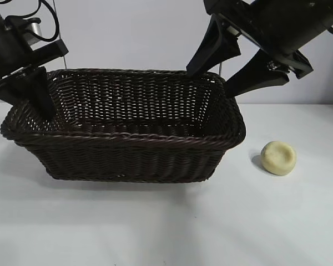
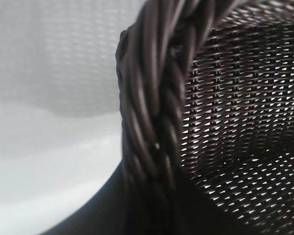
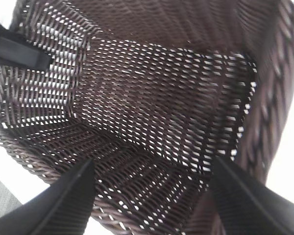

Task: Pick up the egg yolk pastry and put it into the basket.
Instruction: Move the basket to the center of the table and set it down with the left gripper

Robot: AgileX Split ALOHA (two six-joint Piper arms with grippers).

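a dark wicker basket (image 1: pixel 127 133) is held up above a white worktop (image 1: pixel 166 221), taking up the left and middle of the outside view. the pastry (image 1: pixel 278 157), a small pale yellow bun, lies on the worktop at 3 o'clock from the basket, just beside its right end and not touching it. nothing lies inside the basket.

the right claw (image 1: pixel 219 83) hangs over the basket's right end, at about 11 o'clock from the pastry, jaws spread wide with the basket's rim between them. its own camera looks down into the bare weave.

the left claw (image 1: pixel 30 97) is at the basket's left end, at 9 o'clock, nearly closed. it sits right against the braided rim (image 2: pixel 152 112); it is pinching the rim.

the step in hand looks like lowering the basket to the worktop. to pick up the pastry after that, the right claw would swing out past the rim towards 4 o'clock, come down with its jaws either side of the bun, and close gently, since it looks soft.

the basket's right wall stands between claw and pastry, so a low path risks snagging the rim.
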